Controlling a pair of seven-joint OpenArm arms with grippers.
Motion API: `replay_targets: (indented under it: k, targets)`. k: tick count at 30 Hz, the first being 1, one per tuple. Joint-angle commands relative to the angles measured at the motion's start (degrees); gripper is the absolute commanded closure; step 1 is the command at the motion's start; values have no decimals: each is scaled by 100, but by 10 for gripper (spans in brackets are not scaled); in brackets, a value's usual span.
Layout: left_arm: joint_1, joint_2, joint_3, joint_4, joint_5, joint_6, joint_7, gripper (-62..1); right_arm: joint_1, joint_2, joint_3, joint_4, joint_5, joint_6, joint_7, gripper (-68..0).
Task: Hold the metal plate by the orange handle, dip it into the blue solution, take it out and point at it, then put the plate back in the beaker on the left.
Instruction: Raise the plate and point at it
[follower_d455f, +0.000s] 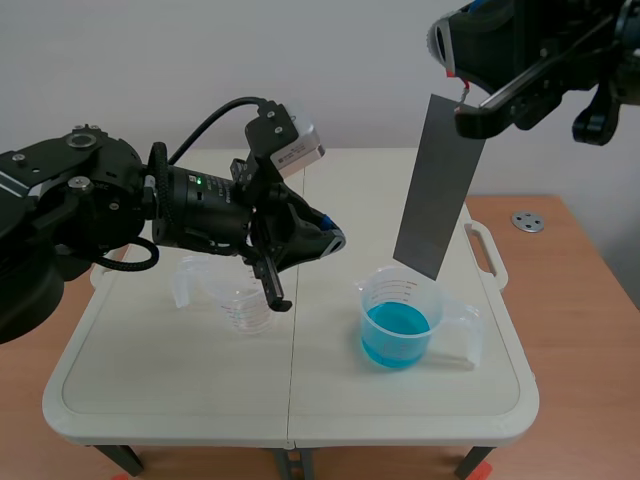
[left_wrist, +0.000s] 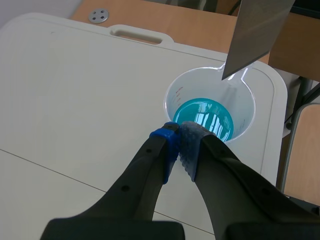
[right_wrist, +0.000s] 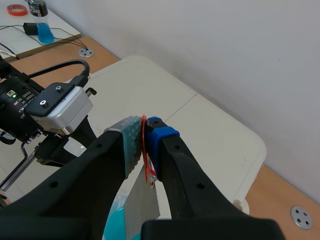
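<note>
A grey metal plate (follower_d455f: 440, 185) hangs upright above the beaker of blue solution (follower_d455f: 400, 322), its lower edge just over the beaker's rim. My right gripper (follower_d455f: 462, 100) is high up, shut on the plate's thin orange handle (right_wrist: 145, 150); the plate (right_wrist: 142, 205) drops below the fingers. My left gripper (follower_d455f: 338, 240) is shut on nothing, left of the plate's lower end and aimed toward it. In the left wrist view its fingertips (left_wrist: 179, 134) meet just short of the blue beaker (left_wrist: 207, 117), with the plate's corner (left_wrist: 255, 30) above. An empty clear beaker (follower_d455f: 238, 300) stands under the left arm.
Both beakers stand on a white table top (follower_d455f: 180, 380) over a wooden table (follower_d455f: 580, 300). A carry-handle slot (follower_d455f: 487, 250) lies at the white top's right edge and a small metal disc (follower_d455f: 527, 221) beyond it. A white wall stands behind.
</note>
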Motion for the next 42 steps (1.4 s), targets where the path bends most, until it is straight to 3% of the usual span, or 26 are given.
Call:
replay_targets:
  k: [1, 31, 37, 42]
  targets:
    - [-50, 15, 4, 55, -63, -9, -35, -27, 66, 0, 13, 96, 44, 44, 85, -11]
    - [-52, -37, 2, 55, -83, -9, -455, -27, 66, 0, 13, 96, 44, 44, 85, -11]
    - [168, -503, -175, 225, -621, -9, -487, -27, 66, 0, 13, 96, 44, 44, 85, -11]
    - [874, -1064, -566, 791, -643, -9, -763, -27, 66, 0, 13, 96, 44, 44, 85, -11]
